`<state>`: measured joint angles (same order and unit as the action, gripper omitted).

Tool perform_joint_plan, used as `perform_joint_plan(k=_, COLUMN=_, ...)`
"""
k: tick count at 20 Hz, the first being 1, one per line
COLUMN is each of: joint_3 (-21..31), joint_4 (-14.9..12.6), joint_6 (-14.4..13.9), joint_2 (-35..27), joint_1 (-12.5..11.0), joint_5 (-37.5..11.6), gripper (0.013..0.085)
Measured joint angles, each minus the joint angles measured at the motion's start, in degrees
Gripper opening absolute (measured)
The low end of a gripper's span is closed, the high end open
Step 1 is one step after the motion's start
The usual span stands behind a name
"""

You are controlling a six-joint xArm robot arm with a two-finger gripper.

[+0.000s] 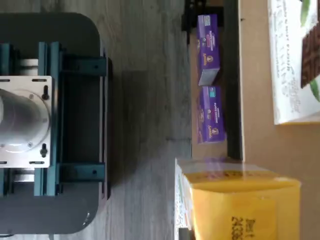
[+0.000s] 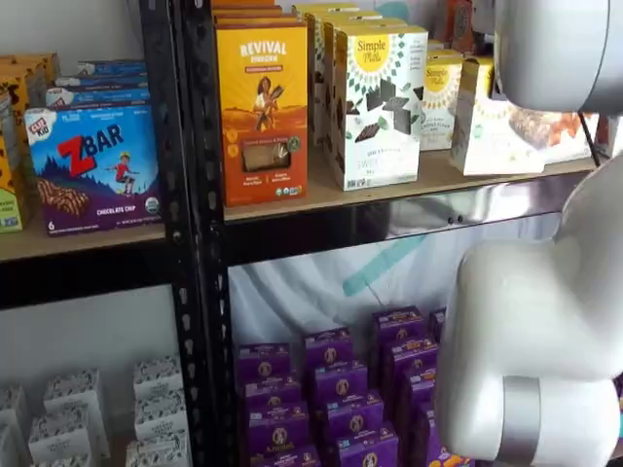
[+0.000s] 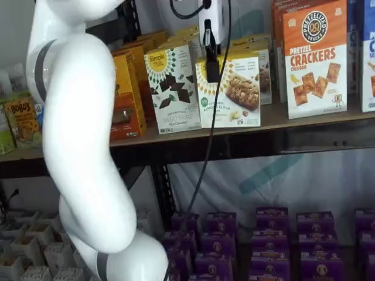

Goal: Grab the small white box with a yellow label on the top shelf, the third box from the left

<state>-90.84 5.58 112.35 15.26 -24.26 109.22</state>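
White arm fills my near left in a shelf view. Right of it, on the top shelf, the chocolate carton stands beside the small white box at the front edge. My gripper hangs over it, fingers closed on it. Crackers box stands rightmost.

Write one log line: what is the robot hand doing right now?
hand: fingers astride the top of small white box, one in front and one behind | box: standing on top shelf, not lifted | grasp: closed on box
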Motion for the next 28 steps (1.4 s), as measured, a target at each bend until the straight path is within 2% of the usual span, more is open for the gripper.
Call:
perform_joint_plan(k=7, joint_3=3.9, joint_4=1.4, joint_6=0.6, joint_2=4.7, joint_1=-1.2, joint_5=0.8, gripper=0.0330)
perform_joint_plan(k=20, joint_3=11.9, joint_4=3.1, joint_6=0.2, joint_2=12.6, joint_1=-1.3, joint_5=0.3, gripper=0.0330)
perform_joint_plan(k=28, joint_3=15.1, joint_4=2.5, joint_6=0.6, joint_2=15.7, joint_1=-1.5, joint_5=0.0, gripper=0.0330)
